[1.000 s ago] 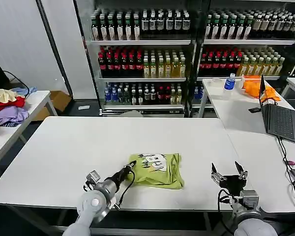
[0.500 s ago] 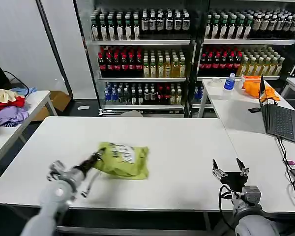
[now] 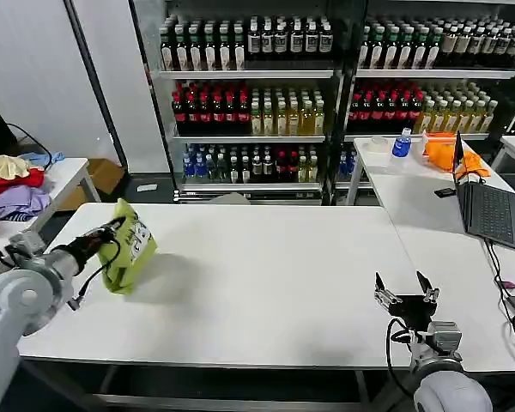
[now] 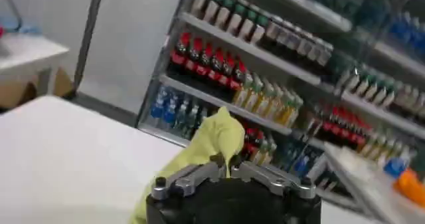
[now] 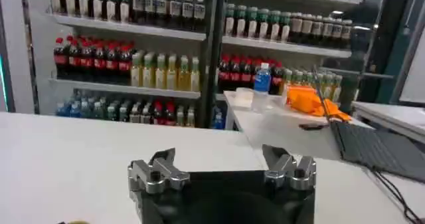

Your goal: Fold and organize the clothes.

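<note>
The folded lime yellow-green T-shirt [image 3: 132, 247] hangs lifted just above the left part of the white table [image 3: 266, 266], with its white-and-black print facing right. My left gripper [image 3: 113, 230] is shut on the shirt's upper edge. In the left wrist view a peak of the yellow cloth [image 4: 211, 136] rises from between the closed fingers of the left gripper [image 4: 228, 167]. Near the table's front right edge my right gripper [image 3: 403, 297] stands open and holds nothing. The right wrist view shows the right gripper [image 5: 222, 167] spread wide over bare tabletop.
A side table at the far left carries a red, purple and cream garment pile [image 3: 13, 184]. To the right, another table holds a laptop [image 3: 491, 211], an orange cloth [image 3: 446, 151] and a blue bottle [image 3: 401, 142]. Shelves of drink bottles [image 3: 249, 112] stand behind.
My left gripper has carried the folded T-shirt from the table's front middle to its left side and lifted it so it hangs. The right gripper has stayed almost in place.
</note>
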Motion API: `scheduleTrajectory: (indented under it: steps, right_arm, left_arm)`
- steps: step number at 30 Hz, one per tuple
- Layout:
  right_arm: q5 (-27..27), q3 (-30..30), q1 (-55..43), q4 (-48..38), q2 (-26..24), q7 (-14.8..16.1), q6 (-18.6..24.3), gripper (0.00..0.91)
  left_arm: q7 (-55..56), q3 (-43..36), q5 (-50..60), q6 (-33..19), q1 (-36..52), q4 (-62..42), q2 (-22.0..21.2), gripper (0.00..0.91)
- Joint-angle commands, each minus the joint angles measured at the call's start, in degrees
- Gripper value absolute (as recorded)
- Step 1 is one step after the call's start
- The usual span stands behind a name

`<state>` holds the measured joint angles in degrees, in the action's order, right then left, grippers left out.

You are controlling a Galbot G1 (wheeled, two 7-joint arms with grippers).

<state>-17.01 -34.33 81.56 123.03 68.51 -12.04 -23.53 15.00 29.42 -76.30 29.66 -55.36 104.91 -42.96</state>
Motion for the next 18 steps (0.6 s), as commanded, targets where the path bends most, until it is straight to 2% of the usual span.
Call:
scheduleTrajectory:
  steps: [1,7,12,18]
  right_arm:
    - [0.66,-0.48,1.19,0.15,0.01,0.0,0.31,0.907]
    - [1.56,-0.57,2.18,0.25,0.6,0.04,0.54,0.907]
    - [1.92,-0.79,3.28,0.69,0.9,0.13,0.78,0.907]
    - [1.91,-1.32,3.69,0.92,0.93,0.17,0.97,0.907]
  left_arm:
    - [3.27,-21.39,35.14,-0.77,1.62,2.27,-9.63,0.04]
    - [4.43,-29.73,39.53,-0.47,6.08,1.15,-17.36,0.04]
    - [5.08,-34.19,38.21,0.7,11.24,-0.63,-22.32,0.04]
    - [5.98,-40.39,36.83,1.56,15.87,-8.06,-28.34,0.04]
